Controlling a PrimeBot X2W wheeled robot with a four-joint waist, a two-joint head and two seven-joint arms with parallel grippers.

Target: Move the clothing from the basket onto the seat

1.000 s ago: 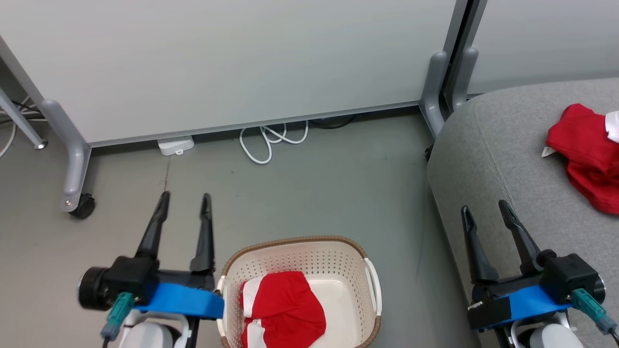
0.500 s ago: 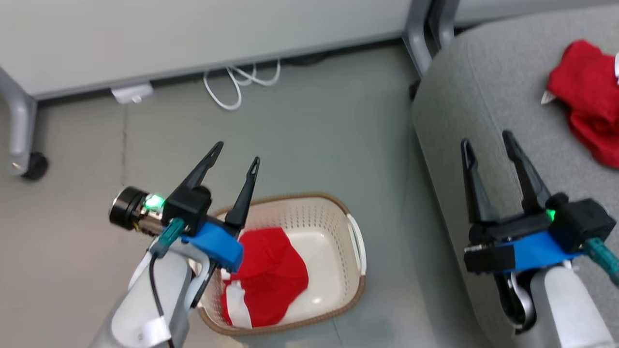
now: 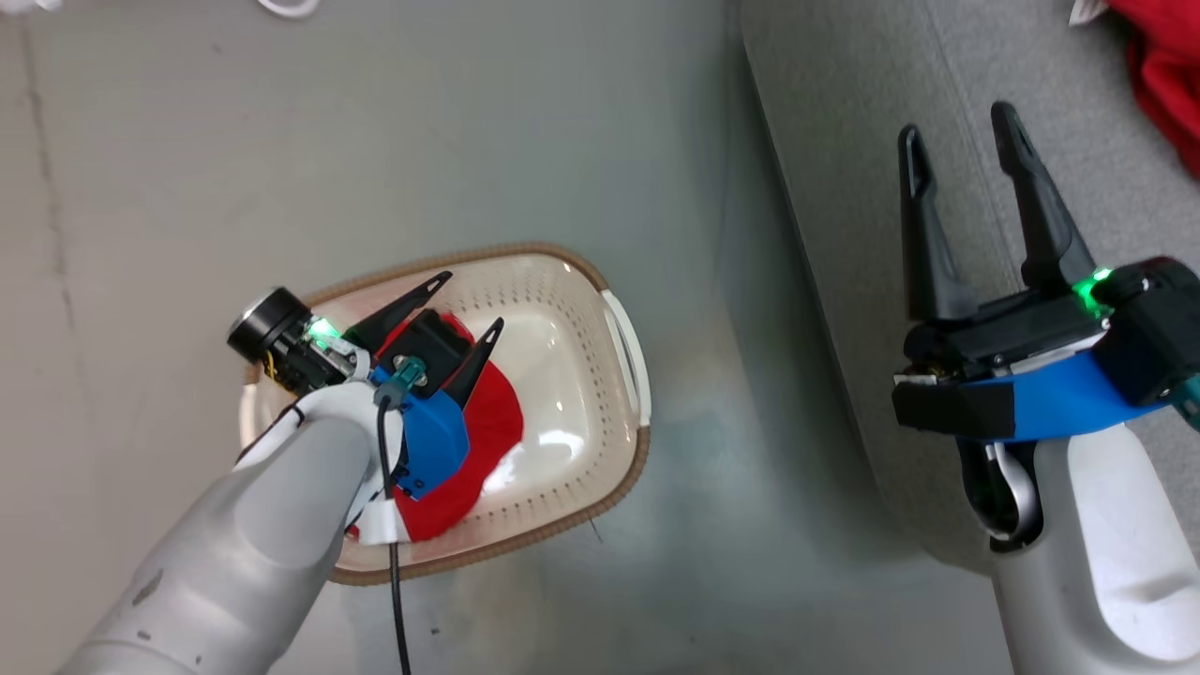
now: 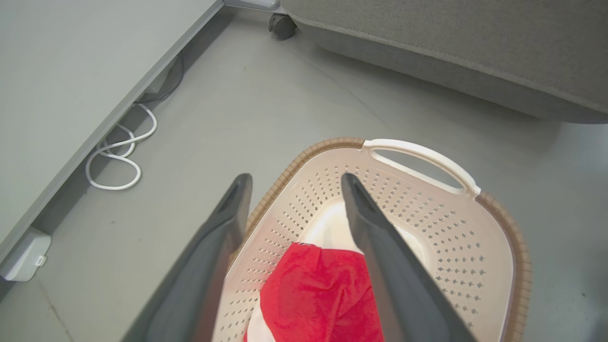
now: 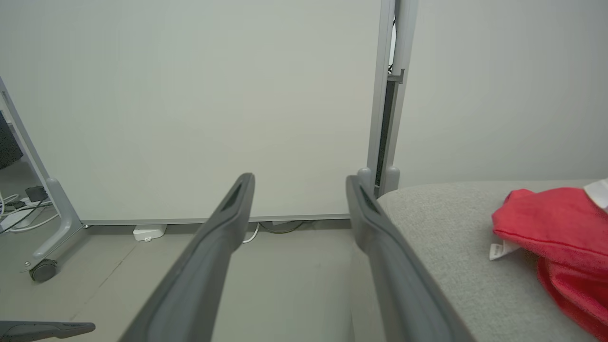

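A red garment (image 3: 478, 427) with white panels lies in the cream basket (image 3: 614, 441) on the floor; the left wrist view shows the same garment (image 4: 318, 294) and the basket's rim (image 4: 498, 209). My left gripper (image 3: 469, 300) hangs open over the basket, tips above the garment, holding nothing; its fingers (image 4: 375, 223) frame the red cloth. A second red garment (image 3: 1167, 84) with a small white tag lies on the grey seat (image 3: 862, 131), also seen as garment (image 5: 546, 228) and seat (image 5: 456, 237) from the right wrist. My right gripper (image 3: 956, 131) stands open over the seat's edge.
Grey floor (image 3: 281, 150) surrounds the basket. White partition panels (image 5: 190, 109) on wheeled grey feet (image 5: 45, 268) stand behind, with a white cable (image 4: 118, 161) and a small white box (image 4: 21, 256) at their base.
The head camera has tilted down, so the whole scene slid up. My left arm has swung right and dipped over the basket, above the red garment. Both grippers stay open.
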